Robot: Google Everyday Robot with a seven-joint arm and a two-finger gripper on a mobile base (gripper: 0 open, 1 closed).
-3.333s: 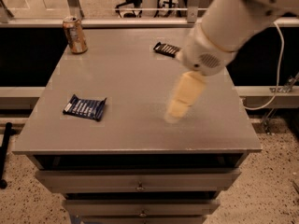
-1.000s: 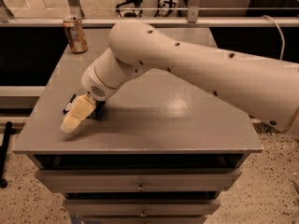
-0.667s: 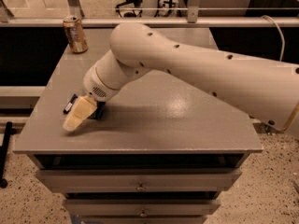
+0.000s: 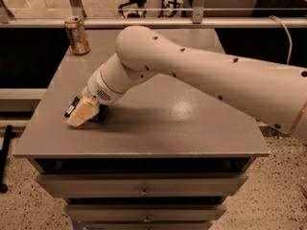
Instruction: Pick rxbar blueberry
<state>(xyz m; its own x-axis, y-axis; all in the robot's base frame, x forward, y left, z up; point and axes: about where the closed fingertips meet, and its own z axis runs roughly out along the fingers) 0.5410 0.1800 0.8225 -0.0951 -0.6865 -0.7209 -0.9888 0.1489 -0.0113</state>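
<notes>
The gripper (image 4: 82, 113) is down low at the tabletop, sitting right on top of the blueberry bar (image 4: 72, 107). Take the soda can (image 4: 77, 35) at the back corner as the marker: the bar lies well apart from it, almost straight toward the front edge from the can, on the same side of the grey table (image 4: 192, 123). Only a sliver of the bar shows: a dark end with a white patch pokes out from under the cream-coloured gripper on the side facing the can, and another dark strip peeks out on the opposite side. The wrapper lies flat on the table. The gripper stands partly open and is closing, but whether it has any hold of the bar cannot be told from here; its body covers the contact. The thick white arm (image 4: 201, 75) sweeps across the tabletop from the side far from the can, bending down to the bar. Below the tabletop, drawer fronts (image 4: 144, 182) stack up toward the floor. The can stands upright.
</notes>
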